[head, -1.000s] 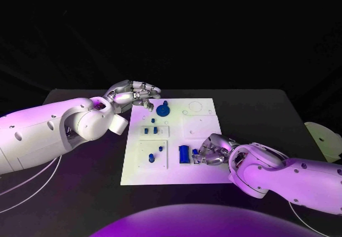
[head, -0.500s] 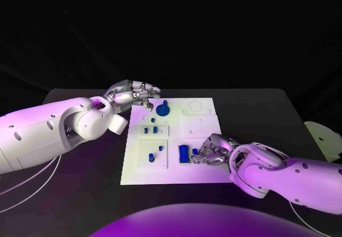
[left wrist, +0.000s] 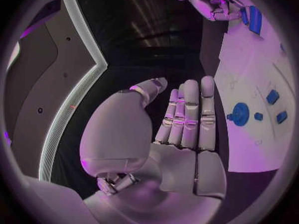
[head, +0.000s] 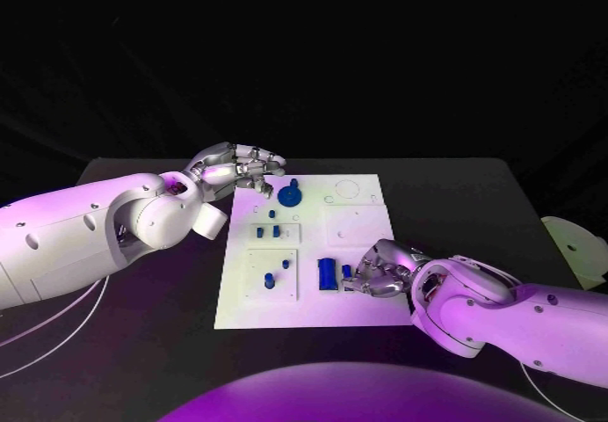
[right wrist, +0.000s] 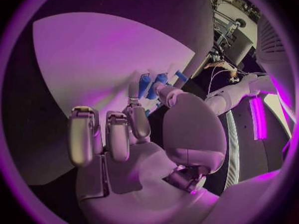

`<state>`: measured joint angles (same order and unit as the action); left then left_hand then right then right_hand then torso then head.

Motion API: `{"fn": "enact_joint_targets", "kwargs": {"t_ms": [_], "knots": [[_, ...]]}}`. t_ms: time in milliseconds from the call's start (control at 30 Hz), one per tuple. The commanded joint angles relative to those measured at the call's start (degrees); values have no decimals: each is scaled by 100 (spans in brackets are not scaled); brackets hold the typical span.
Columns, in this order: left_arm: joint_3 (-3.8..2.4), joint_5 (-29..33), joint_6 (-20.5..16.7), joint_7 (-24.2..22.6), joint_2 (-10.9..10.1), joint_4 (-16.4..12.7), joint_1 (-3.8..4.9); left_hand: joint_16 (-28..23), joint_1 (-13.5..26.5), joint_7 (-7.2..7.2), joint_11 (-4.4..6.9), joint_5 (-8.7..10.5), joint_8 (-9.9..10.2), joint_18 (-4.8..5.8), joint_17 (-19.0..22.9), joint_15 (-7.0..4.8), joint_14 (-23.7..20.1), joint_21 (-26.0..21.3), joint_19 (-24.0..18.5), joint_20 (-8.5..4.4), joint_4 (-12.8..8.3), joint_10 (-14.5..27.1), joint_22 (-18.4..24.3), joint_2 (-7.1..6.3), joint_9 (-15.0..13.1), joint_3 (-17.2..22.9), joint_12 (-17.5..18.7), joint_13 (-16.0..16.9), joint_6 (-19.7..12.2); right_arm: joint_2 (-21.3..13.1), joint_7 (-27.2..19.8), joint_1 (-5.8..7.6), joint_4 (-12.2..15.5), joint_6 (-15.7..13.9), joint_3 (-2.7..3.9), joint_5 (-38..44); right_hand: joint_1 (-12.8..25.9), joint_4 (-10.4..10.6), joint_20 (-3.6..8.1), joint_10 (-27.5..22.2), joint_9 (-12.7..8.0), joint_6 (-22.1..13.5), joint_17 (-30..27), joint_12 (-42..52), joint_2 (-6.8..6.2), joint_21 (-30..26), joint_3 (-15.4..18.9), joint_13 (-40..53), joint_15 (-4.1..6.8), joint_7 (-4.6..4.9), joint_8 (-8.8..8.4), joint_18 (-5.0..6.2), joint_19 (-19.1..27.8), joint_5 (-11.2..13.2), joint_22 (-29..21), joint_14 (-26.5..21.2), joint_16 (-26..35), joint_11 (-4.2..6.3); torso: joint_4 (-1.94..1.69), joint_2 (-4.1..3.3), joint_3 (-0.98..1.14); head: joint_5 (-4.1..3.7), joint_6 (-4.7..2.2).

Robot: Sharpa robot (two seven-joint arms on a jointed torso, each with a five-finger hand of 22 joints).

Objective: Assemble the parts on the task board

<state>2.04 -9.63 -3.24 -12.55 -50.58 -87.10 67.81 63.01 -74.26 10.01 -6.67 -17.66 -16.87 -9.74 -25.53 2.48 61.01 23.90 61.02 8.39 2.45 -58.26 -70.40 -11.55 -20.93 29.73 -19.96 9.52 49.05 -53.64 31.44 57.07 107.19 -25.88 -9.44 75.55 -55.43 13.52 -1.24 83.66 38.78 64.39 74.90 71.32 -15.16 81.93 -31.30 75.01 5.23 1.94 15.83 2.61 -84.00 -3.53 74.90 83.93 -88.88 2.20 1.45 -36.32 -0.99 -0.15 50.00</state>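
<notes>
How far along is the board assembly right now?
Partly done, it seems. Several blue parts already sit on the board, including a round one near the far end. The right hand is working at a small blue part near the board's middle; whether it grips it is unclear. The left hand hovers open by the far corner. Bare recesses suggest more remains.

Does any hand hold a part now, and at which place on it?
Left hand holds nothing. Right hand touches a blue part; a hold cannot be told.
</notes>
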Motion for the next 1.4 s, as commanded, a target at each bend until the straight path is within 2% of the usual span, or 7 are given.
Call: {"fn": "enact_joint_targets", "kwargs": {"t_ms": [33, 400, 667, 867, 1133, 1200, 1400], "knots": [[-4, 41, 143, 1, 12, -1, 2, 20, 14, 6, 16, -12, -29, -53, 5, -10, -30, -24, 45, -10, -5, 40, -5, 35, -5, 30, -27, -10, -42, -6, 26, -4, 41, 51, 0, 133, -43, -3, 15, 66, -9, 48, 1226, -18, 29, 2, 27, 299, 12, 0, -12, -82, -285, 0, 1273, 547, -3, -9, 1, -1, 1, -13, 0], [-3, 46, 158, 30, 20, 15, 2, 20, 14, 6, 16, -12, -29, -53, 5, -10, -30, -24, 45, -10, -5, 40, -5, 35, -5, 30, -27, -10, -42, -16, 30, -5, 84, 46, 0, 156, -72, 1, 17, 69, -10, 52, 1229, -13, 42, 3, 30, 302, 15, -4, -11, -82, -285, -16, 1273, 548, -4, -6, -4, -1, -1, -20, 0], [-3, 42, 153, 38, 21, 19, 2, 21, 10, 5, 17, -26, -33, -54, 8, -12, -32, -27, 45, -11, -11, 40, -8, 38, -6, 38, -31, -11, -41, -56, 20, -5, 28, 139, 0, 231, -643, -258, 40, 69, -17, 45, 1236, -20, 31, 20, -169, 307, 41, -32, -24, -86, -293, -6, 1279, 549, -6, 22, -3, 1, -4, -18, 0], [-3, 50, 87, -33, 26, 38, 1, 22, 14, 6, 16, -28, -34, -54, 9, -12, -34, -29, 45, -11, -13, 40, -10, 34, -7, 38, -34, -12, -43, -151, -320, 16, 48, -191, 12, 74, -656, -255, 38, 39, -26, -15, 1218, -116, -15, -32, -169, 249, 31, -1, -56, -75, -272, 6, 1264, 545, 1, 2, 12, 23, -7, -3, 0], [0, 342, -424, -318, 49, 96, -60, -27, 117, 11, 5, 230, -46, -48, 56, 12, -147, -121, -9, 7, 36, 64, 11, 0, -14, -19, -67, -23, -82, -224, -2363, 376, -241, -1171, 43, -1386, -809, -290, -19, 76, -16, -328, 1133, 52, 19, -292, -245, 356, -43, 115, -173, -22, -167, -113, 1188, 527, 38, -91, 64, 111, -25, -1, -107], [0, 445, -595, -427, 53, 123, -85, -228, 133, 22, -15, 355, -55, -35, 162, 49, -424, -283, -164, 34, 53, 82, 82, -5, -17, -21, -86, -31, -103, -154, -2994, 523, -521, -1208, 50, -2065, -859, -328, -61, -32, 22, -436, 945, -166, 38, -525, -106, 227, -86, 168, -187, 26, -70, -594, 1121, 483, 118, -142, 111, 161, -40, 24, -160], [-1, 795, -1043, -802, 200, 430, -138, -910, 140, 59, -66, 662, -71, -36, 575, 161, -939, -933, -677, 164, 125, 59, 542, -2, 1, -76, -129, -110, -170, 213, -4131, 834, -1531, -962, 59, -4152, -1249, -716, -151, -1000, 84, -788, -579, -2522, 213, -2576, -269, -1317, -177, 301, -276, 407, 770, -868, 435, 40, 1037, -255, 183, 311, -78, 23, -412]]}}
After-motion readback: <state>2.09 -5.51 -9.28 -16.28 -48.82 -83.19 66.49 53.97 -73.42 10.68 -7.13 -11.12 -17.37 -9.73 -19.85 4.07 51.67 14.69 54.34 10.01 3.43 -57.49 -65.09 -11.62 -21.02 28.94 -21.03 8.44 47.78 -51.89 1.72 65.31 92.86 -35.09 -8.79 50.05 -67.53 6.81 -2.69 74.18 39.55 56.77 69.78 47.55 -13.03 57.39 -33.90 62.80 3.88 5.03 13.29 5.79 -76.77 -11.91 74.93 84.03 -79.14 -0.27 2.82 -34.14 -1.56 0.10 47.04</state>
